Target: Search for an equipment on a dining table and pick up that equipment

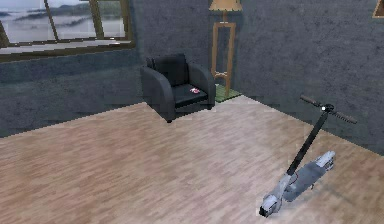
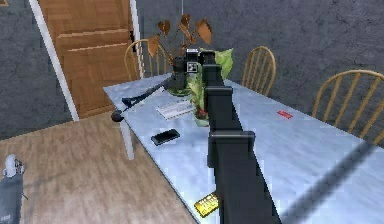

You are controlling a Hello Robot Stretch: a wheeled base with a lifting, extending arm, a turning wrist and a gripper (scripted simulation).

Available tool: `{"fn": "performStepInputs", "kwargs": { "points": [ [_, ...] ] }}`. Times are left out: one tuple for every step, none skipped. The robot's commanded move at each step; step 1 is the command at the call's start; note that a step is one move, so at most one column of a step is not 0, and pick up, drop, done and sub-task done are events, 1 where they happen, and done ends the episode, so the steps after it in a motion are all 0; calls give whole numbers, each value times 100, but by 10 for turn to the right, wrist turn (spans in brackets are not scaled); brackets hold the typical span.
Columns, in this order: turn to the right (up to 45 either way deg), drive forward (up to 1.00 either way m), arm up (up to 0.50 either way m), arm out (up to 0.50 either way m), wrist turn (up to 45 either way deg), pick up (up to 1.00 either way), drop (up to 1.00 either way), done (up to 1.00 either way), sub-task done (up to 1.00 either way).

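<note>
Equipment, as best we can judge, is the long dark rod (image 2: 143, 100) with a knobbed end. It lies slantwise at the left end of the worktop (image 2: 300, 150) in the arm side view, its knob at the near edge. The tool (image 2: 181, 72) shows near the rod's far end, with things on the worktop behind it, so we cannot tell its state or whether it holds anything.

The worktop is long and pale, on white legs. The floor (image 1: 120, 160) is light wood planks and the walls are rough dark grey. A wooden door (image 2: 95, 45) stands behind the worktop's left end.

Bare floor lies open left of the worktop, and the forward view has a wide open stretch of planks.

Near the rod lie a dark phone (image 2: 165, 136) and a white book (image 2: 175, 108), with a leafy plant (image 2: 212, 72) just beyond. A yellow card (image 2: 207, 207) lies at the near edge and a small red thing (image 2: 285, 115) farther right. The arm (image 2: 235, 150) crosses the worktop's middle. Wooden chairs (image 2: 260, 68) line the far side.

In the forward view a dark armchair (image 1: 178, 85) sits in the corner to the right of a window (image 1: 65, 25), beside a lamp (image 1: 225, 40). A scooter (image 1: 305, 165) stands on the floor at the right.
</note>
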Motion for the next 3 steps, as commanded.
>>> {"fn": "performStepInputs", "kwargs": {
  "points": [
    [0,0,0,0,420,0,0,0,0],
    [0,0,-30,0,0,0,0,0,0],
    [0,0,0,0,0,100,0,0,0]
  ]
}}
